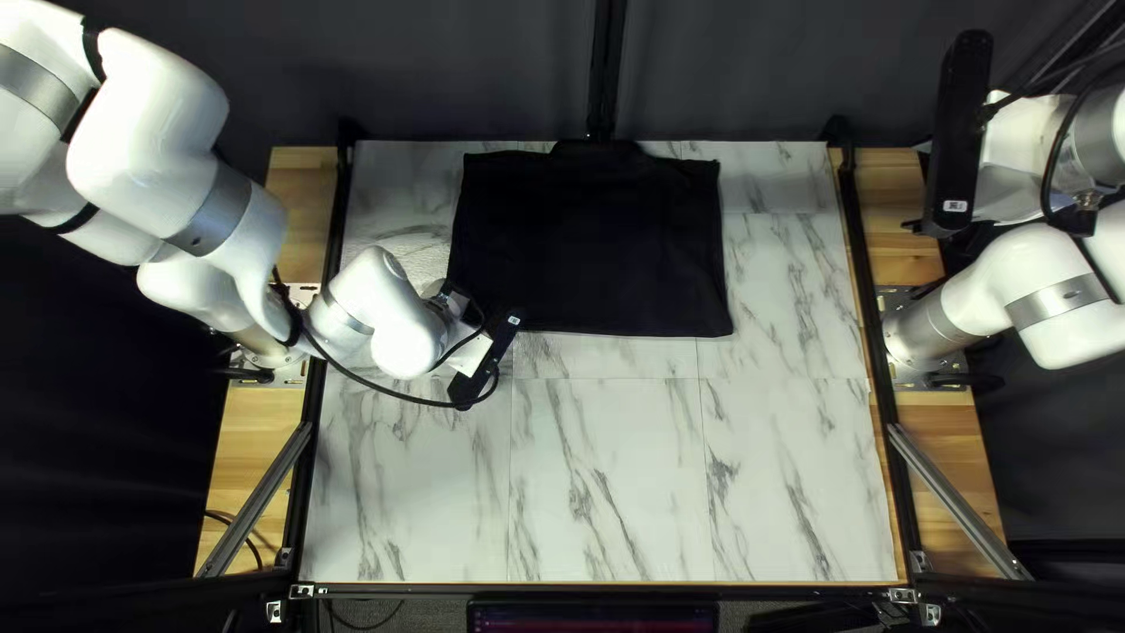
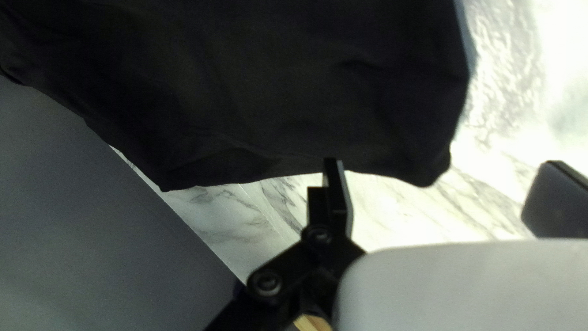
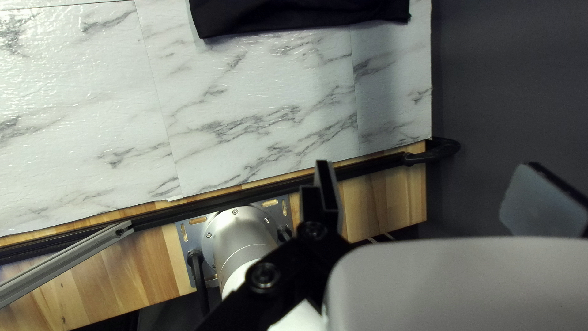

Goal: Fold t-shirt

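A black t-shirt [image 1: 586, 246] lies flat toward the far side of your table [image 1: 609, 469]. The cloth looks light, soft and limp, hardly fragile, likely to wrinkle or drag as one sheet when you pull. Your likeliest holds are the near hem [image 1: 621, 325], then the near-left corner [image 2: 429, 165], where a firm pinch should gather every layer; too shallow a bite could let one slip.

Behind the work area, a dark curtain [image 1: 809, 82] spans the background. Your table's marble-patterned top shines in places, and the shirt should slide over it readily; faint seams divide its panels. Wooden strips [image 1: 961, 434] run down both sides, each next to a black rail [image 1: 860, 258], and a screen [image 1: 592, 618] sits at the near edge.

Your left gripper [image 2: 443, 163] is beside the shirt with its fingers spread wide, the near-left corner showing between them; you cannot tell whether either finger touches cloth. Your right gripper [image 3: 427, 163], its fingers also well apart, holds nothing, on the far side of the black rail from the shirt.
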`<state>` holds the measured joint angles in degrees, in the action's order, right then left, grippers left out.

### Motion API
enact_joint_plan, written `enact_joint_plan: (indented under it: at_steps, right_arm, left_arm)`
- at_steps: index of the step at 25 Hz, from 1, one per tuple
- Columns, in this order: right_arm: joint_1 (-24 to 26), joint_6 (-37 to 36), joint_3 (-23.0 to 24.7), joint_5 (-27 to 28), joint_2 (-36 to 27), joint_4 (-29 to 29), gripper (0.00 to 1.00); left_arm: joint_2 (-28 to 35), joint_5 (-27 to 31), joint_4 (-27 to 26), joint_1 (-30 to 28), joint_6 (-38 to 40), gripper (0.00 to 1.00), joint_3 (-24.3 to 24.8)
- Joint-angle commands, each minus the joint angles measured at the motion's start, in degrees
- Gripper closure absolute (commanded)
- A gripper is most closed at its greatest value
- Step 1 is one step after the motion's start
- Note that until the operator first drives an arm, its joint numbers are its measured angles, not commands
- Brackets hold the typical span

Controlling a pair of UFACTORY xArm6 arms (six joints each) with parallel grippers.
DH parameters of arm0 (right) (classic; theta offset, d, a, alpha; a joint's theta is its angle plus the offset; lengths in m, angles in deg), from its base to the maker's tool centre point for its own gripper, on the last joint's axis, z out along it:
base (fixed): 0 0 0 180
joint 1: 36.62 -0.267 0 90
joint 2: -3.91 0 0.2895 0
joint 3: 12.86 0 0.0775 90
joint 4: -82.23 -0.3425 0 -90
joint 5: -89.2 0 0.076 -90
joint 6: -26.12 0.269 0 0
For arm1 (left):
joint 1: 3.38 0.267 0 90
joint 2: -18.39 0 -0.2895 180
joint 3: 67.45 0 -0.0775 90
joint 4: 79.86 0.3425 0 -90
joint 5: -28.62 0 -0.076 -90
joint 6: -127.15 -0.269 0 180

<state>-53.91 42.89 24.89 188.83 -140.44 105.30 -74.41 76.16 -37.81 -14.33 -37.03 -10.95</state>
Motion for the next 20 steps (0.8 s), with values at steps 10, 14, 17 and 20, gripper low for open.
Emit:
enact_joint_plan:
  at_steps: [10, 14, 17, 20]
  right_arm:
    - [0.00, 0.00, 0.00, 0.00, 0.00, 0.00, 0.00]
    - [0.00, 0.00, 0.00, 0.00, 0.00, 0.00, 0.00]
    - [0.00, 0.00, 0.00, 0.00, 0.00, 0.00, 0.00]
    - [0.00, 0.00, 0.00, 0.00, 0.00, 0.00, 0.00]
  left_arm:
    - [0.03, 1.69, -2.73, 0.45, -3.02, 1.00, -1.11]
    - [1.92, 3.73, -4.26, -0.12, -5.51, 1.00, -2.12]
    - [2.54, 4.55, -4.31, 0.29, -7.33, 1.00, -3.20]
    - [2.44, 4.50, -3.48, 1.44, -9.08, 1.00, -4.27]
